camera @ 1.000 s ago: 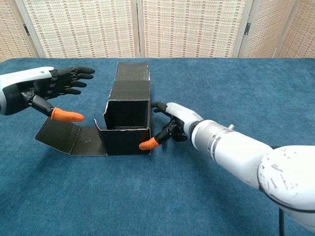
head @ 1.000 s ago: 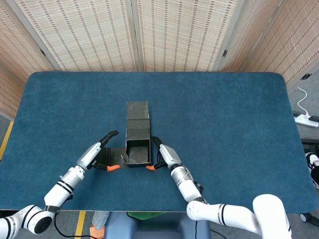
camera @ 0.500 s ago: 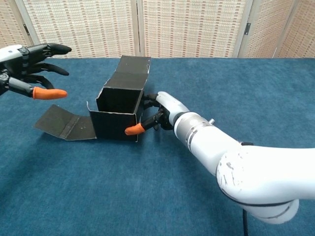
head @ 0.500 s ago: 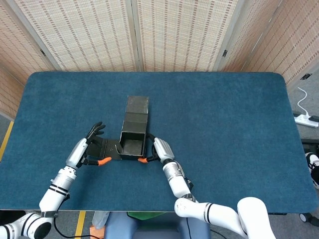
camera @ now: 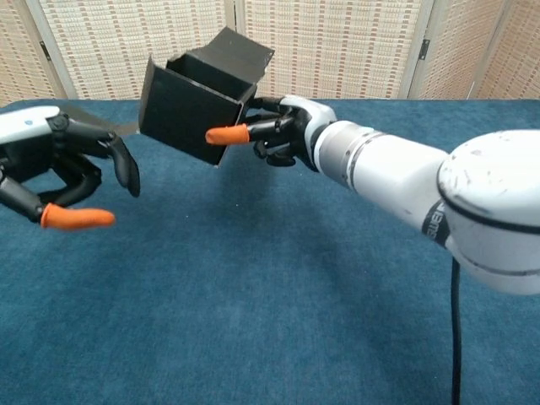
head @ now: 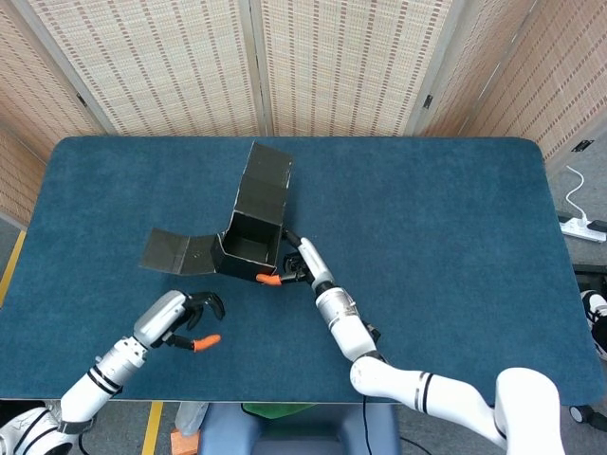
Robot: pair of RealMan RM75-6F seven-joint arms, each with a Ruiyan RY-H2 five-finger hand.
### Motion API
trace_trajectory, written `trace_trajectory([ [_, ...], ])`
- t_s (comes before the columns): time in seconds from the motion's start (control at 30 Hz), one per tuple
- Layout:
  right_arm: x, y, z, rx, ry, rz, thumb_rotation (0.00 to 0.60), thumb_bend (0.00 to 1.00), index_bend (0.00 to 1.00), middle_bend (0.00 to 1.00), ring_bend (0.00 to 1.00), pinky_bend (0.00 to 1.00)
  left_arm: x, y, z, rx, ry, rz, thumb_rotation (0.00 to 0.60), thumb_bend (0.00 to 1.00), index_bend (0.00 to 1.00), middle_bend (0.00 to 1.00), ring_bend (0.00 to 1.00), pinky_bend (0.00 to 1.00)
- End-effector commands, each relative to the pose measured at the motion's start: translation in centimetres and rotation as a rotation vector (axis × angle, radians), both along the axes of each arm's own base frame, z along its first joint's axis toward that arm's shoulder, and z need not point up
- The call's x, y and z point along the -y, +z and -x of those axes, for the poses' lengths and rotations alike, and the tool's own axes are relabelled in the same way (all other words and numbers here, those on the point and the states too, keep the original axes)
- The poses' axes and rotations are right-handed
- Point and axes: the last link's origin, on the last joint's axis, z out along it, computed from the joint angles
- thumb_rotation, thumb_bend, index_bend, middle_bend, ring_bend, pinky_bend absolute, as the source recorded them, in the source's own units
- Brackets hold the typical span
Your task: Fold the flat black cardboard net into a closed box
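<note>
Within the last second you lifted the half-formed black cardboard box (head: pixel 252 232) off the blue table (head: pixel 427 218) near its front-left, right hand (camera: pixel 274 128) gripping its near corner, while your left hand (camera: pixel 59 173) withdrew empty with fingers loosely curled, flaps unclosed, no writing visible.

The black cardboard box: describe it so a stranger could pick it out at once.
Above the blue table, look left of centre, just ahead of the two robot arms. The black cardboard box is half folded, open on top, with flat flaps trailing left and back. It is the only black cardboard there, gripped at its corner by the right robot hand.
</note>
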Motion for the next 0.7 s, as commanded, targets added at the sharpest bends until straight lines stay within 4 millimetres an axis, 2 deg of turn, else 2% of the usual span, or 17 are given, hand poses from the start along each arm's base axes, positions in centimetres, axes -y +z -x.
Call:
trace_trajectory([
  [0.03,0.2,1.9,0.0,0.1,-0.026,-0.036,0.6,0.32,0.4,0.57,0.76,1.0,0.8,-1.3,-0.4,-0.051,-0.065,0.187,0.6,0.29,0.52,0.53,0.81,0.94],
  [0.17,-0.8,3.6,0.6,0.13,-0.007,-0.067,0.6,0.32,0.4,0.57,0.76,1.0,-1.2,-2.8,-0.7,-0.097,-0.056,0.109,0.6,0.29,0.47,0.48,0.81,0.94],
  [0.3,-2.0,4.8,1.9,0.135,-0.003,-0.093,0.6,0.32,0.4,0.57,0.76,1.0,-2.9,-2.9,-0.6,-0.09,-0.002,-0.037,0.6,0.29,0.45,0.47,0.81,0.93],
  [0.47,-3.5,5.7,3.7,0.122,0.004,-0.117,0.6,0.32,0.4,0.56,0.76,1.0,-4.5,-1.9,0.0,-0.068,0.057,-0.19,0.6,0.32,0.45,0.46,0.81,0.93],
  [0.7,-5.1,5.8,5.3,0.071,0.035,-0.115,0.6,0.32,0.4,0.56,0.76,1.0,-5.2,0.4,0.4,-0.027,0.056,-0.402,0.6,0.41,0.44,0.45,0.81,0.94],
])
